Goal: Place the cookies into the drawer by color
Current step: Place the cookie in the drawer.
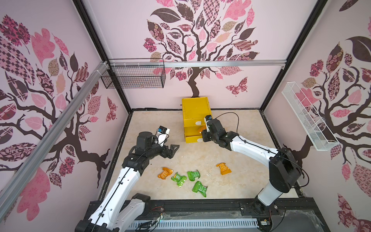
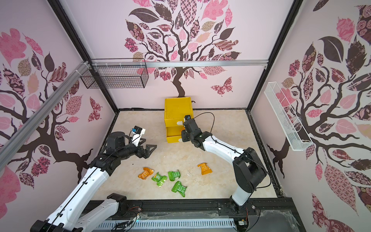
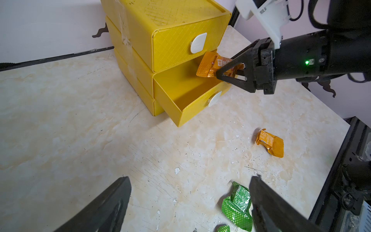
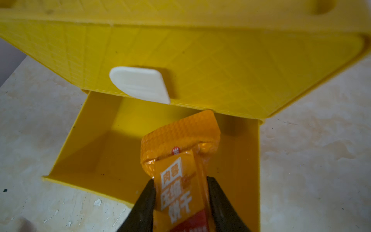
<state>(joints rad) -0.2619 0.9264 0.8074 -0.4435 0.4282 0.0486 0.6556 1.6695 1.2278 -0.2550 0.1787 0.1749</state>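
At 9 o'clock on the table (image 1: 253,128), our left gripper (image 1: 173,151) hangs with its jaws spread wide and nothing between them. Toward 6 o'clock lie a loose orange cookie (image 1: 165,173) and three green cookies (image 1: 193,174), close together.

At 12 o'clock stands the yellow drawer chest (image 1: 195,112). Its top drawer is shut and its middle drawer (image 3: 168,98) is pulled out, bare inside as far as we can see. Our right gripper (image 4: 180,182) is clamped on a held orange cookie (image 4: 178,138), poised just over that open drawer. Out at 4 o'clock lies a second loose orange cookie (image 1: 223,168).

We see no black cookies. We judge them already stowed, so about a third of the job is done. One orange is going in, and two orange and three green are left.

The held wrapper reads 压缩饼干 in bold white characters. We cannot read the smaller boxed pair above them.
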